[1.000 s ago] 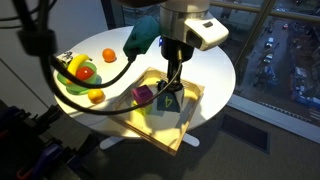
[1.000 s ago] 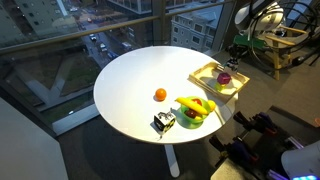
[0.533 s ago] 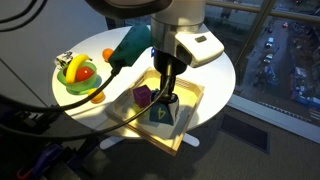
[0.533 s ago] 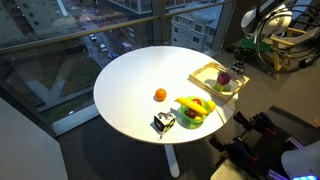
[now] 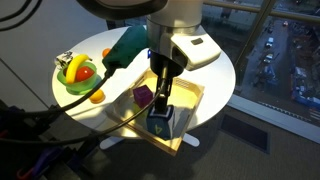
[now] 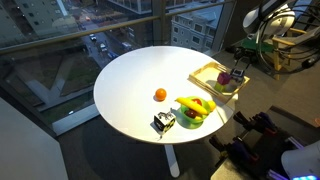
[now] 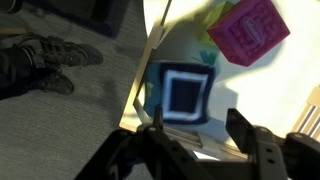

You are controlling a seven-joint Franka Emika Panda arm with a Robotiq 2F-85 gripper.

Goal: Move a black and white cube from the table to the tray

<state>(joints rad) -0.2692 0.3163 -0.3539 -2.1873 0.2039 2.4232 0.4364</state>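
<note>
light-wood tray (image 5: 192,98) holds the blue cube (image 7: 185,95) by its rim, magenta cube (image 7: 248,30) at one o'clock from it. my gripper (image 7: 198,128) hangs over it, jaws parted, gripping nothing.

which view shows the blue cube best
The wrist view: the blue cube fills mid-frame, its white square mark plain. In an exterior view the cube is small, partly hidden under the gripper. In an exterior view the shallow light-wood tray shows, but the cube is too small to tell.
</note>
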